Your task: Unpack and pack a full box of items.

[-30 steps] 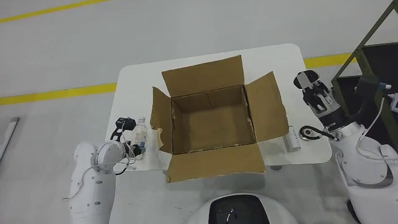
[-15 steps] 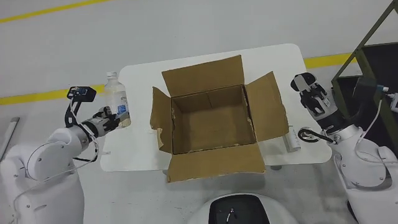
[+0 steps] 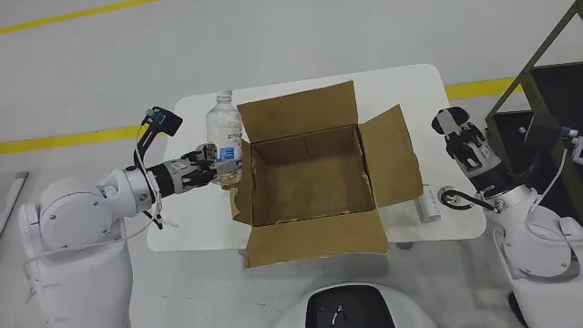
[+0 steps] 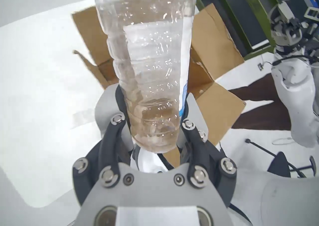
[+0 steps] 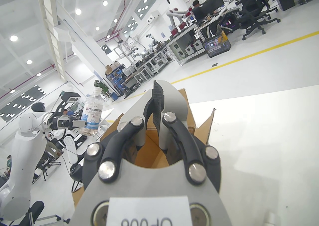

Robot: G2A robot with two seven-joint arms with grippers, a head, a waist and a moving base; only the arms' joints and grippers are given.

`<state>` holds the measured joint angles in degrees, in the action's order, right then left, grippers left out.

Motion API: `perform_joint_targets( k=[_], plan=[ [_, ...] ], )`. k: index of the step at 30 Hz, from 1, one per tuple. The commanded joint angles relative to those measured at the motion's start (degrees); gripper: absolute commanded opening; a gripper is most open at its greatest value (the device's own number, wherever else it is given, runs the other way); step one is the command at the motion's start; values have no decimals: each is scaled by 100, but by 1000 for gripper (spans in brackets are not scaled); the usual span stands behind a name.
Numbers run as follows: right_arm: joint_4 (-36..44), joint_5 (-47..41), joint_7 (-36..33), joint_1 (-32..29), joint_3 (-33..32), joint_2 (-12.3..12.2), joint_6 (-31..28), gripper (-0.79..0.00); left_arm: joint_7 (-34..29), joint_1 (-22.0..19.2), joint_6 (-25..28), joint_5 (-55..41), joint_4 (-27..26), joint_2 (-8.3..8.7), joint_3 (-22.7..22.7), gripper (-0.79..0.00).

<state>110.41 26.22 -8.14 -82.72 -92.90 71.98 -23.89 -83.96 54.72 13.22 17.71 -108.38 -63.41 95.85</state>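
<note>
An open cardboard box (image 3: 296, 111) stands in the middle of the white table (image 3: 410, 87); its inside looks bare. My left gripper (image 3: 209, 166) is shut on the lower end of a clear plastic bottle (image 3: 224, 135) with a white-and-blue label, held up in the air just beside the box's left flap. In the left wrist view the bottle (image 4: 149, 57) stands between the fingers (image 4: 113, 134), with the box (image 4: 214, 47) behind it. My right gripper (image 3: 458, 130) hangs above the table's right edge, shut on nothing; its own view shows the fingers (image 5: 159, 105) pressed together, the box (image 5: 190, 114) beyond.
A small white tube-like item (image 3: 428, 206) lies on the table right of the box's right flap. A green metal frame (image 3: 537, 55) stands close past the table's right side. Bare tabletop lies left of the box.
The left arm lifted the bottle from the table's front left corner, swung it out to the left, then brought it up beside the box's left flap. The right gripper barely shifted.
</note>
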Motion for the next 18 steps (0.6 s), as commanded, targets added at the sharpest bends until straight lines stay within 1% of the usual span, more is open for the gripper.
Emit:
perform_joint_targets(
  k=[1, 2, 15, 18],
  plan=[
    [-1, -4, 3, 0, 2, -3, -1, -785, -57, -2, -57, -189, -10, 11, -162, -785],
    [-1, -20, 3, -1, 5, -4, 4, -785, -115, 8, -116, -334, -20, 18, -218, -785],
    [41, -111, 32, 1, 15, -20, -1, -785, -115, 8, -116, -334, -20, 18, -218, -785],
    [53, -81, 9, -35, 36, -25, -19, -785, 86, 139, -109, -432, -53, 25, -398, -785]
  ],
)
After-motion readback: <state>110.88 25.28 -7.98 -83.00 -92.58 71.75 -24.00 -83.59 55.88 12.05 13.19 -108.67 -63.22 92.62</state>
